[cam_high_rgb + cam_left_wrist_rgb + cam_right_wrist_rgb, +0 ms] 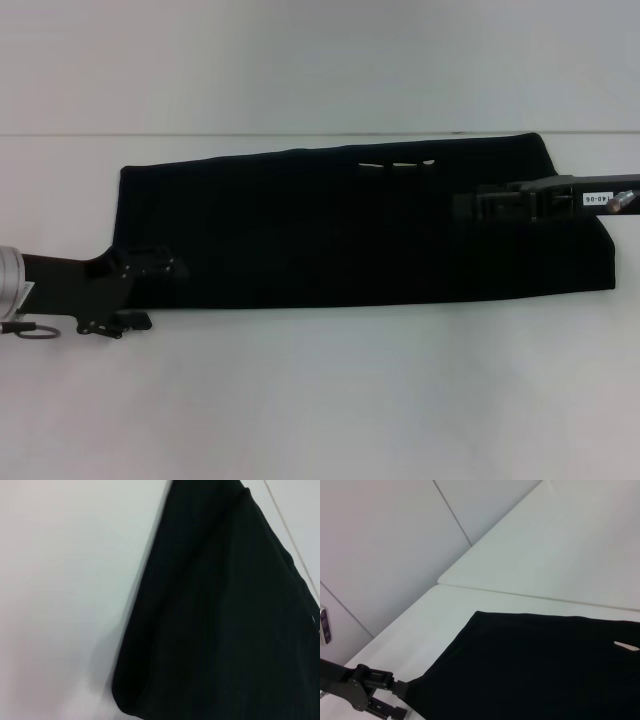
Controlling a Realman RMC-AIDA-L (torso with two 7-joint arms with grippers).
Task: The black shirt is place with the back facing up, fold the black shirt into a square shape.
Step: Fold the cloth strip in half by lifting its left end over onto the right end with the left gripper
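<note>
The head view looks steeply down on the white desk [320, 400], taking in the whole black shirt [350, 235]. The left wrist view sits close over the shirt's left end [215, 630]. The right wrist view looks low across the desk toward that same end, where the left gripper [402, 697] shows.

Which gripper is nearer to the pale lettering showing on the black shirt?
Right. The right gripper lies over the black shirt, just beside the pale lettering. The left gripper sits at the shirt's opposite end, far from it.
</note>
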